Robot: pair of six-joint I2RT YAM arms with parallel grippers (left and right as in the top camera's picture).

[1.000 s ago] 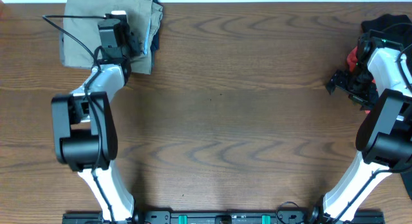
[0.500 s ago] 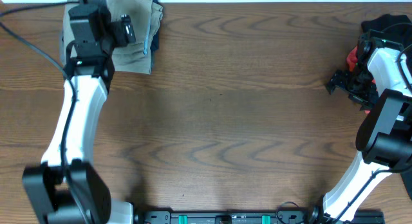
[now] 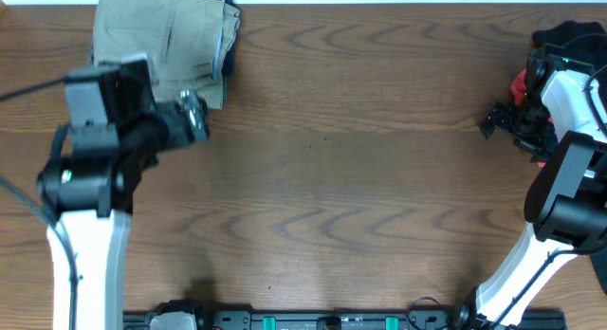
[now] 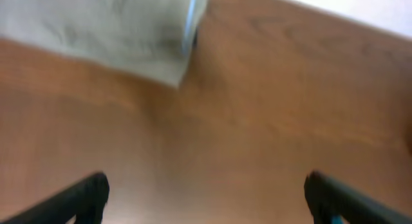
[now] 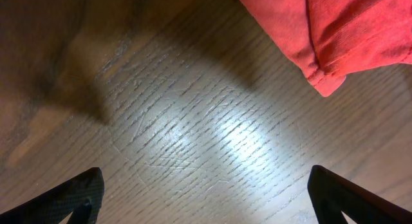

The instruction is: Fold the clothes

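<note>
Table (image 3: pixel 360 178): a dark brown wood-grain top that fills the overhead view, with one robot arm rising from its near edge on each side.
Clothes (image 3: pixel 152 31): light khaki trousers folded into a compact, roughly square bundle, lying flat in the table's far left corner. Seams and a pocket line show on the top layer.
Clothes, left wrist view: a pale, blurred patch (image 4: pixel 96 31) on the table, beyond the fingertips and to their left.
Dark blue cloth (image 3: pixel 226 55): a narrow edge pokes out from under the right side of the trousers, in the same far left corner of the table.
Left gripper (image 4: pixel 206 195): its two fingers stand wide apart with only bare table between them. It is above the left side of the table, nearer than the trousers and not touching them. This view is motion-blurred.
Right gripper (image 5: pixel 206 195): its fingers are spread wide and hold nothing. It hovers just above bare wood near the table's right edge.
Red garment (image 5: pixel 335 24): a coral-red hem lies on the table just beyond the right gripper's fingertips, clear of them.
Black garment (image 3: pixel 569 34): a dark heap in the table's far right corner, partly hidden by the right arm.
</note>
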